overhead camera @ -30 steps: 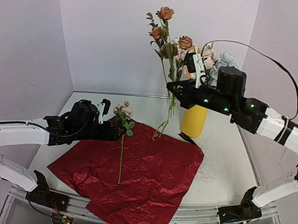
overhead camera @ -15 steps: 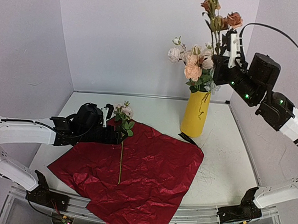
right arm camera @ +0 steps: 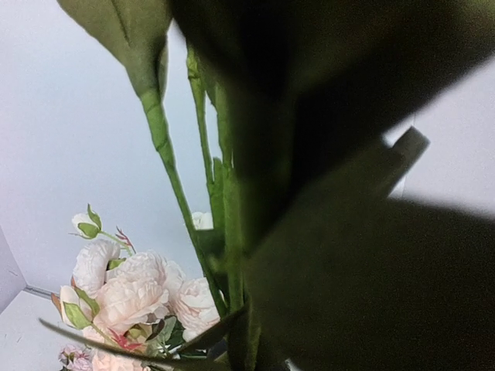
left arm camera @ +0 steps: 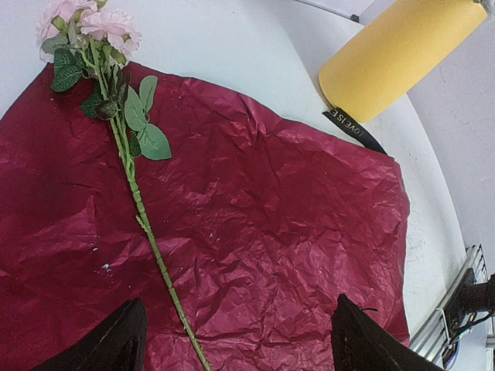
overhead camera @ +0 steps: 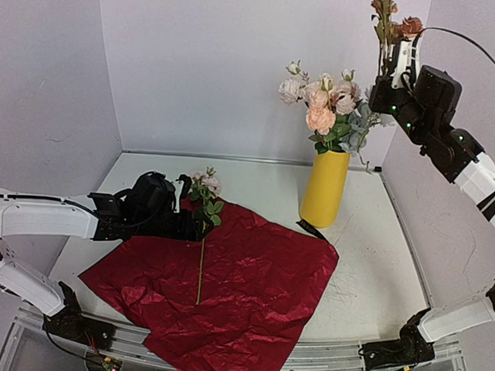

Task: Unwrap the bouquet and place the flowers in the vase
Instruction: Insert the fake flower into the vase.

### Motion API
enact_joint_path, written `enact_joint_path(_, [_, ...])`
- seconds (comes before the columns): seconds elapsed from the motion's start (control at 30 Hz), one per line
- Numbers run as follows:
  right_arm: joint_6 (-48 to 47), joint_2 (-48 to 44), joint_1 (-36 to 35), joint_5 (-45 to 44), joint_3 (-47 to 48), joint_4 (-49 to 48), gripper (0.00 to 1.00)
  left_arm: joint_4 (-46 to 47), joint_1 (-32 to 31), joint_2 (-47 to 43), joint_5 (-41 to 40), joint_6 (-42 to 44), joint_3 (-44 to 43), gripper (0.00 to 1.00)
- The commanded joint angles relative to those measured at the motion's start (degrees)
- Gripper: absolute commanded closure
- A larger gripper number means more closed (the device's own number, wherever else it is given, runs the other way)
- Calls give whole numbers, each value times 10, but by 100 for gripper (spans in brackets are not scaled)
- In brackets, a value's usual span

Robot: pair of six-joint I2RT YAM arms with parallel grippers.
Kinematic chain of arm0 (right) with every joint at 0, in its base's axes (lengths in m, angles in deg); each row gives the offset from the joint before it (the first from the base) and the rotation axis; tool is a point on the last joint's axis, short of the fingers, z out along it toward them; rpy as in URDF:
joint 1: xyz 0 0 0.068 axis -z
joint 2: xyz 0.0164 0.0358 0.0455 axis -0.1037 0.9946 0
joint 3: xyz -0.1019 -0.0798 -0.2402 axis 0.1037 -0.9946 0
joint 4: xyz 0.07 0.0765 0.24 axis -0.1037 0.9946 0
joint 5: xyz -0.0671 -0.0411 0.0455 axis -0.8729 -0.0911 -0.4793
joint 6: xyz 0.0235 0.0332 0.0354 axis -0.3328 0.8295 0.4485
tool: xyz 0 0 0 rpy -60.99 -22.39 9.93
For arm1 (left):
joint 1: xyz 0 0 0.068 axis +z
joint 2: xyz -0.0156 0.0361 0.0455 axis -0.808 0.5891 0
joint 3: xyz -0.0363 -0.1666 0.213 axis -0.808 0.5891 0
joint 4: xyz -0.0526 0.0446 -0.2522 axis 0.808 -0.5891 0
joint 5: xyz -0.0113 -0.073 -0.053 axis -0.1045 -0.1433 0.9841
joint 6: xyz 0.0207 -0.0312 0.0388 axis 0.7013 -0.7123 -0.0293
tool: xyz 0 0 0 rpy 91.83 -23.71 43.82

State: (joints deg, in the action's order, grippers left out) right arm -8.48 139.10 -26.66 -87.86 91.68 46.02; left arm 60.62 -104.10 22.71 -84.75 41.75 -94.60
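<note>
1. The right pincer point(overhead camera: 394, 53), high in the upper right of the overhead view, is clamped tight on the thin green stems of a rusty-brown flower sprig point(overhead camera: 396, 17). Its blooms reach the top edge of the frame.
2. In the right wrist view, those stems and dark, blurred leaves fill most of the frame.
3. Below and left of that pincer, the yellow vase point(overhead camera: 324, 189) stands upright on the white table point(overhead camera: 376, 267). It holds a bunch of flowers point(overhead camera: 322, 106) in white, peach, pink and pale blue.
4. The left pincer point(left arm camera: 236, 344), at centre left overhead, has its jaws spread wide and holds nothing.
5. Beneath it, a single pink flower point(left arm camera: 131, 182) lies flat. The bare end of its stem lies between the fingertips, and the blooms are at the upper left of the left wrist view.
6. The flower rests on crinkled dark red paper point(overhead camera: 250, 302), spread open.
7. A black ribbon point(left arm camera: 352, 127) lies at the paper's far corner, just beside the vase's base.
</note>
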Motion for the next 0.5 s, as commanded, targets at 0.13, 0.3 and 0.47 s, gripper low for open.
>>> enact_joint_path(0.13, [37,33,6,16,107,-11,100,1,0,1,-3,-3,-23,17])
enact_joint_path(0.3, [35,60,7,7,143,-4,100,0,0,9,-1,0,-28,17])
enact_joint_path(0.47, [32,89,8,5,172,-3,100,0,0,8,-3,-1,-25,17])
